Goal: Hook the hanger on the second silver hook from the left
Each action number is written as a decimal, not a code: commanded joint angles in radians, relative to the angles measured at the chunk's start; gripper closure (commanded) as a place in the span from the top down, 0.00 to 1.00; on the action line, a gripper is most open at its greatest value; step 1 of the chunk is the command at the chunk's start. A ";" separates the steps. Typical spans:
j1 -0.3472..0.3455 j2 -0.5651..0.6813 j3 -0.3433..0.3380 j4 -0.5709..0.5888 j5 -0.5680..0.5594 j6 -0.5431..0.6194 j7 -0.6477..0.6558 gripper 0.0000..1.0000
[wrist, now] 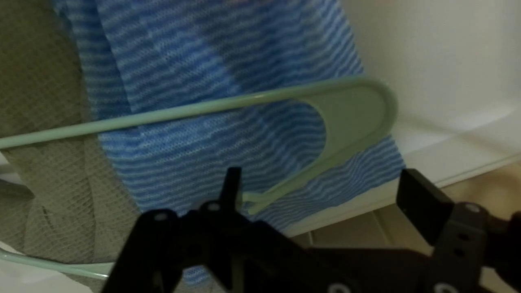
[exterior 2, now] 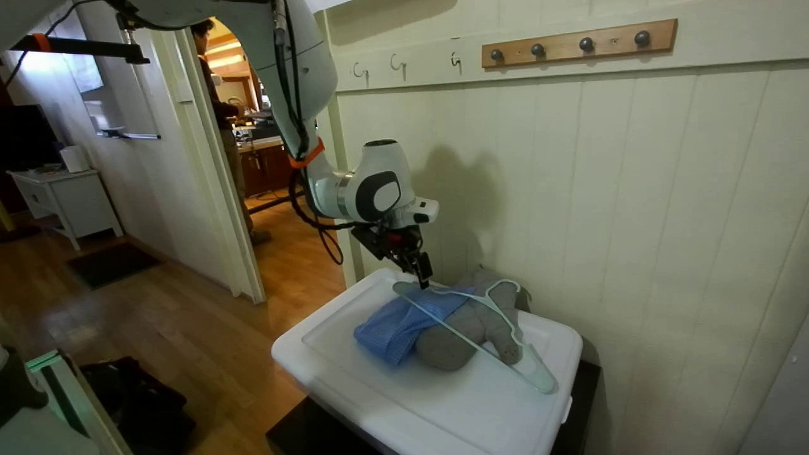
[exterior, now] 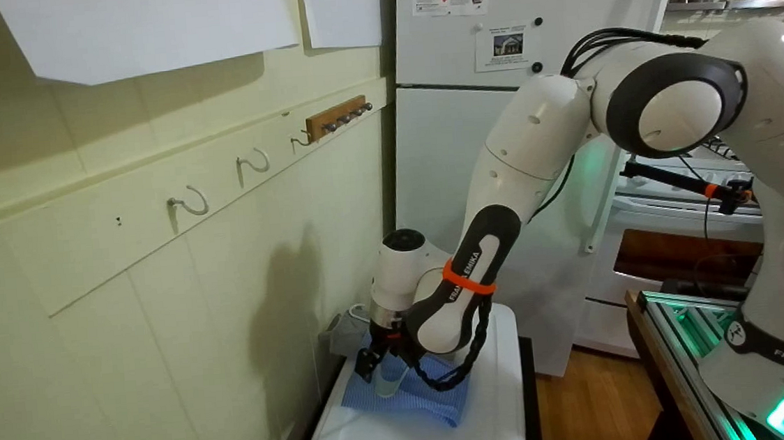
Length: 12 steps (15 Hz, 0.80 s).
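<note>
The pale hanger lies across a grey plush toy and the folded blue cloth on a white bin lid; its curved hook points toward the wall. One wide end of the hanger shows in the wrist view, and the same end shows below the gripper. My gripper is open over that end; in both exterior views it points down close to it. I cannot tell whether a finger touches the hanger. The second silver hook is on the wall rail, also seen in an exterior view.
The blue cloth and grey plush toy lie under the hanger on the white lid. Silver hooks stand left and right of the second. A wooden peg rack is farther right. The wall borders the lid.
</note>
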<state>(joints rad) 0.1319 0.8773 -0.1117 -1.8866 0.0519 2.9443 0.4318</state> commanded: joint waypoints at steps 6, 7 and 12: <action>-0.012 0.106 0.004 0.101 0.056 0.027 -0.042 0.58; -0.013 0.110 0.003 0.105 0.057 0.027 -0.043 0.52; -0.014 0.107 -0.004 0.097 0.057 0.039 -0.052 0.32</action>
<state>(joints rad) 0.1164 0.9680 -0.1133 -1.7981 0.0773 2.9471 0.4067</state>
